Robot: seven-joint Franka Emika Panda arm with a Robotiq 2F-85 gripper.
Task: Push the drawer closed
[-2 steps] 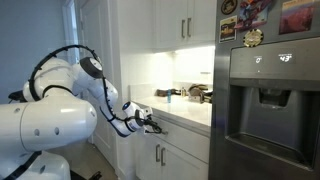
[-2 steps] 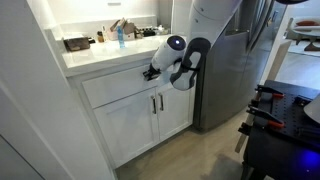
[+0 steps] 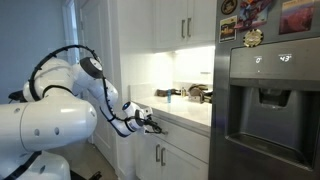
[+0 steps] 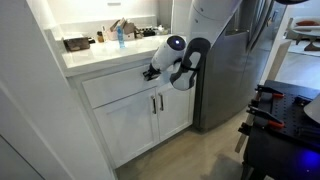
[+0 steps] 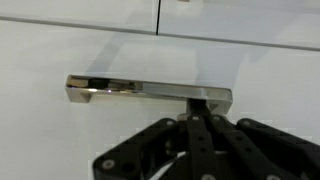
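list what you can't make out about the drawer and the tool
- Drawer inside: hidden by its front in every view.
- Tool tips: too small and dark in both exterior views.
- Tool touching the handle or not: unclear in the wrist view.

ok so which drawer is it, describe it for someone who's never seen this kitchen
Beside the steel fridge runs a white counter. The drawer is the wide shallow front right under it, at the gripper. Its bar handle lies horizontal; the doors below have vertical ones.
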